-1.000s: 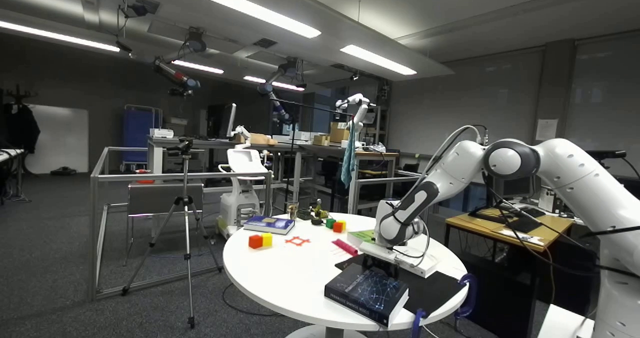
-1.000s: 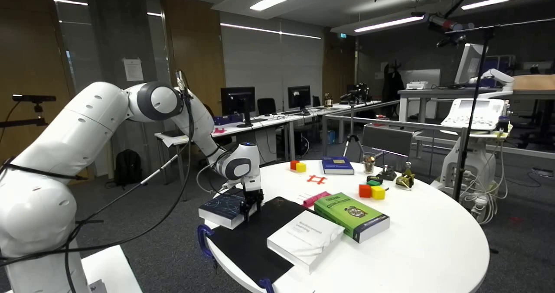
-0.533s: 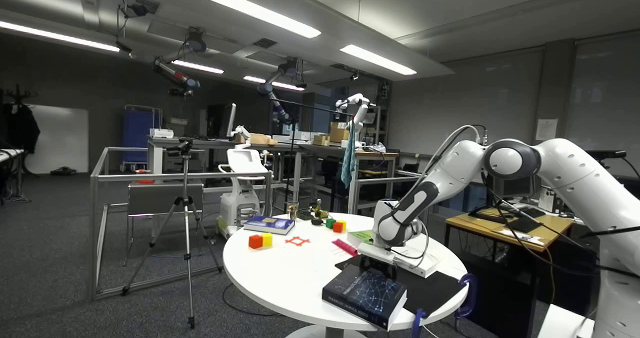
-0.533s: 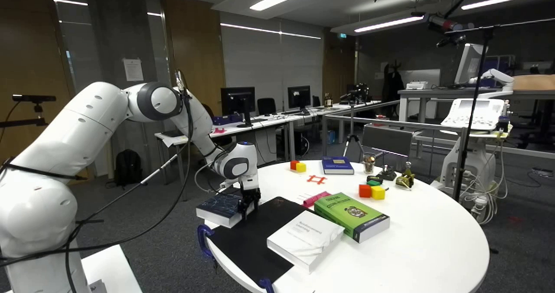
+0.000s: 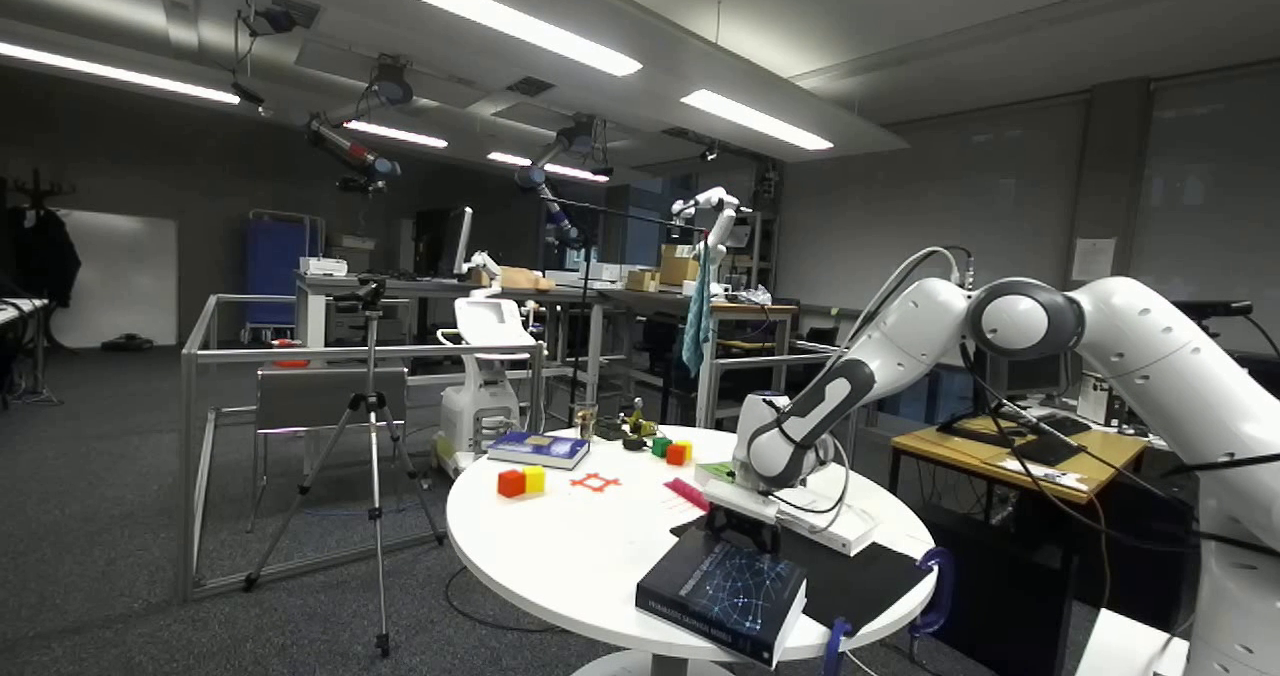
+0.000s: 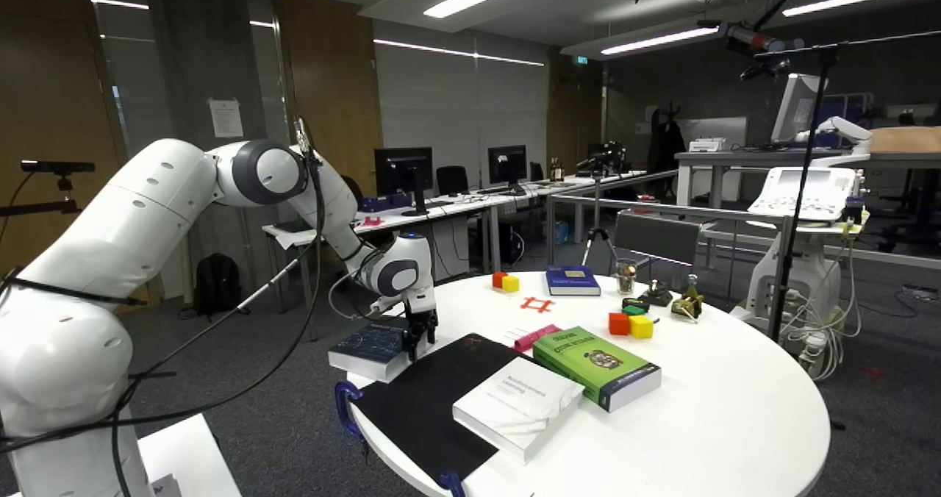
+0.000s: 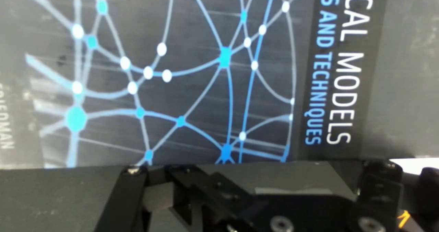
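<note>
A thick dark book (image 5: 722,588) with a blue network pattern on its cover lies flat at the table's edge, and one corner seems to reach past that edge. It also shows in an exterior view (image 6: 371,350) and fills most of the wrist view (image 7: 192,70). My gripper (image 5: 742,534) points down against the book's long side, also seen in an exterior view (image 6: 420,341). In the wrist view the gripper (image 7: 257,168) has its fingers wide apart along that side, with nothing between them. The fingertips seem to touch the book; the exact contact is hidden.
A black mat (image 6: 441,401) lies beside the book, held by blue clamps (image 6: 347,409). A white book (image 6: 518,405) and a green book (image 6: 595,365) lie beyond. Coloured cubes (image 6: 630,325), a pink piece (image 6: 535,337), a red frame (image 6: 537,304) and a blue book (image 6: 572,281) are on the round table (image 6: 706,409).
My gripper has moved leftward in both exterior views, away from the white book and with a little more tilt. The dark book has slid the same way with it. The other objects are unmoved.
</note>
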`<move>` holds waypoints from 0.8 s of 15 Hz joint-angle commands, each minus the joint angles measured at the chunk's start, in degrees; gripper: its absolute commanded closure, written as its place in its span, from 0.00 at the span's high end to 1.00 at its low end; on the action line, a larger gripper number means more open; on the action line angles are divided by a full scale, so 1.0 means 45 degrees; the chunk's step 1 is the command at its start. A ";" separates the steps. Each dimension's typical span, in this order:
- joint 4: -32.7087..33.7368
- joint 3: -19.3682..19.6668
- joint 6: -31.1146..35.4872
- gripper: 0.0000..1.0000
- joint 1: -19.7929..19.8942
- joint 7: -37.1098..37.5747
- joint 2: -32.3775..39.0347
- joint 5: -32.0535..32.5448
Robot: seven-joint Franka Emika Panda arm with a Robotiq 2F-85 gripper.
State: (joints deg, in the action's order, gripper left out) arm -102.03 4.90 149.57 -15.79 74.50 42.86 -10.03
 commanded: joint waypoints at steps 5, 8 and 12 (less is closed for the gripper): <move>0.0560 -0.0459 -0.0267 1.00 0.0086 -0.0205 -0.0034 0.0186; 0.0553 -0.0583 -0.0271 1.00 0.0106 -0.0314 -0.0022 0.0154; 0.0613 -0.0714 -0.0316 1.00 0.0141 -0.0476 0.0033 0.0135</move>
State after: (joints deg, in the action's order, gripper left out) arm -100.48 3.08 149.54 -15.81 73.56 42.89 -9.67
